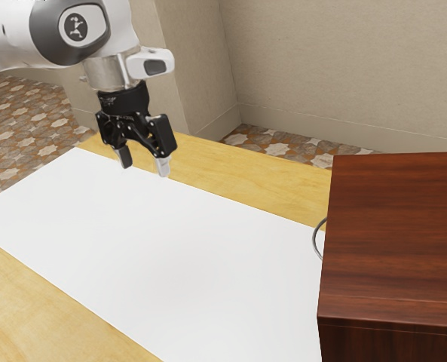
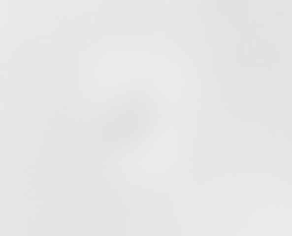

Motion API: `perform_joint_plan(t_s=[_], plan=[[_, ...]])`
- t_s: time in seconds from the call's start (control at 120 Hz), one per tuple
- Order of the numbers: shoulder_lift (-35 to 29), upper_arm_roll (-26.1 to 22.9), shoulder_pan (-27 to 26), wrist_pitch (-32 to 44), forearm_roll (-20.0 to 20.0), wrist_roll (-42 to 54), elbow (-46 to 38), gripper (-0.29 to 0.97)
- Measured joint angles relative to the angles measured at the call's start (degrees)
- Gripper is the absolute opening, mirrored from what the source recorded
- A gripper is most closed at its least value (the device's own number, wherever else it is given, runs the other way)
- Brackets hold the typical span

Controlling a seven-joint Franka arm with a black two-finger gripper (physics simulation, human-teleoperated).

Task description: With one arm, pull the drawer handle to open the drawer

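Gripper (image 1: 144, 169) (jaws apart) — far from drawer handle (image 1: 316, 240)

Beige walls (image 1: 344, 53) with white baseboard (image 1: 344, 121) meet patterned tile floor (image 1: 19, 128).

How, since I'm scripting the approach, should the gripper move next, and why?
Probably carry it toward the exterior view's right and lower, to the grey handle on the side of the wooden cabinet. The gripper hangs open over the white mat, far from the handle and holding nothing.
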Motion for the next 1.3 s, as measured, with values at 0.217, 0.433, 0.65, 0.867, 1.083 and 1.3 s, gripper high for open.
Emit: perform_joint_plan(t_s=[0.217,0.433,0.65,0.867,1.083,1.3], plan=[[-0.4,2.2,0.0,5.2,-2.5,0.7,2.1,0.68],[-8.1,5.0,0.1,4.7,-9.7,-3.8,4.6,0.68],[-9.8,7.4,1.1,6.1,-14.5,-8.7,-1.5,0.68],[-11.4,7.9,2.2,11.4,-19.4,-14.5,-8.5,0.62],[-12.1,5.6,-0.8,16.7,-22.2,-19.2,-12.2,0.58],[-11.2,5.1,-1.2,20.4,-22.7,-22.7,-14.8,0.55]])
